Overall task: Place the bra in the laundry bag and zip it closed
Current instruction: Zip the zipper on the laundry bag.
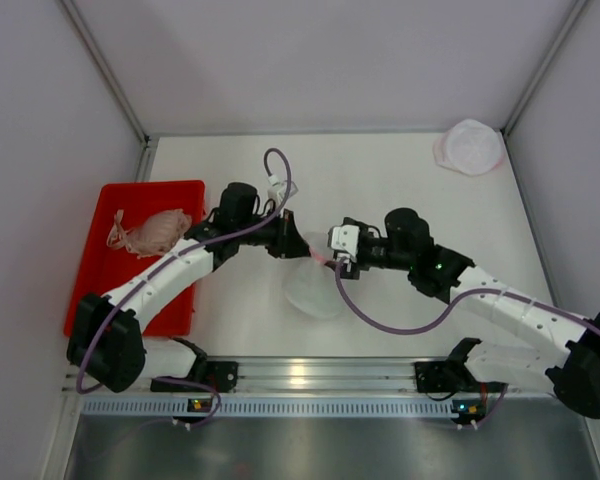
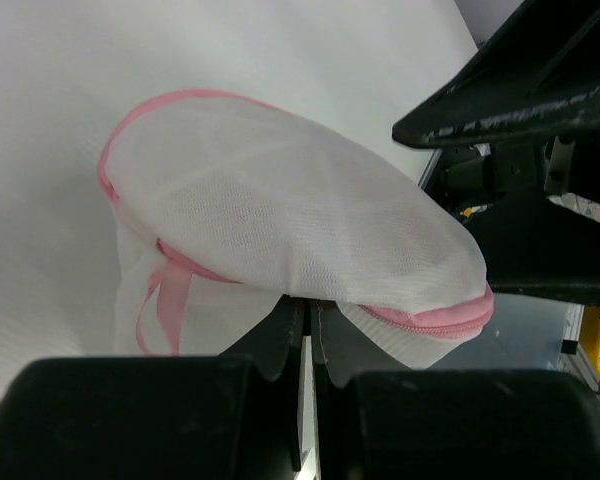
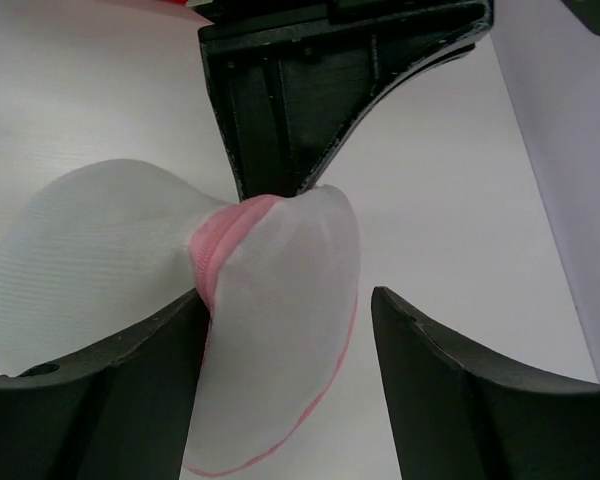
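The white mesh laundry bag [image 1: 315,287] with pink zipper trim is held up off the table at the centre. My left gripper [image 1: 298,246] is shut on its upper edge; in the left wrist view the fingers [image 2: 318,312] pinch the mesh under the bag [image 2: 280,215]. My right gripper [image 1: 333,259] is open, its fingers straddling the bag's zipper end [image 3: 220,245]; the left finger [image 3: 170,340] touches the pink zipper. The pink bra [image 1: 152,232] lies bunched in the red tray [image 1: 100,290] at the left, apart from both grippers.
A second white round mesh bag [image 1: 470,147] lies at the table's far right corner. White walls close in the table on three sides. The arms' bases and a metal rail [image 1: 320,378] run along the near edge.
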`<state>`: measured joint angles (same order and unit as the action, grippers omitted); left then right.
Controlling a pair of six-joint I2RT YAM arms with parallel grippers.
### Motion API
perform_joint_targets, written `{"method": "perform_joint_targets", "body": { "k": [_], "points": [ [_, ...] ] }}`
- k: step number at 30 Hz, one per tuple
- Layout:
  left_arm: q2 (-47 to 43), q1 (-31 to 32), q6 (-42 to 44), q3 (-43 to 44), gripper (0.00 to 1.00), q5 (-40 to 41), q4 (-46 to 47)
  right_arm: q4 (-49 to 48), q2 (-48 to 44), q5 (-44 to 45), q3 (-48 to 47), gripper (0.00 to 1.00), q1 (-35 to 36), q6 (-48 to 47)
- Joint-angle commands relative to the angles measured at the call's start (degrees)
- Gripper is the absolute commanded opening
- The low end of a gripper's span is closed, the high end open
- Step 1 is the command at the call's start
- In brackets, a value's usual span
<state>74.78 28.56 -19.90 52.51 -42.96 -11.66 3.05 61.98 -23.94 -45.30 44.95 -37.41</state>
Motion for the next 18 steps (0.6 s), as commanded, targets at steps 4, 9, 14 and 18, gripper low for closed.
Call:
{"method": "perform_joint_targets", "body": {
  "k": [4, 9, 14, 18],
  "points": [
    [-1.3, 1.3, -3.7, 2.2, 0.0, 4.7, 0.9, 2.4, 1.7, -0.1, -3.0, 0.7, 2.0, 0.7],
    [-3.1, 1.0, -3.6, 1.7, 0.0, 5.7, 0.7, 5.9, -1.3, 2.3, -0.8, 0.74, 0.0, -6.2],
    [-4.9, 1.1, -1.8, 2.4, 0.0, 8.2, -2.3, 10.6, -3.3, 1.9, -0.8, 0.75, -5.0, -10.6],
    [-5.7, 1.1, -2.6, 2.4, 0.0, 7.9, -2.6, 13.6, -3.8, -0.7, -3.7, 0.75, -7.7, -8.0]
  ]
}}
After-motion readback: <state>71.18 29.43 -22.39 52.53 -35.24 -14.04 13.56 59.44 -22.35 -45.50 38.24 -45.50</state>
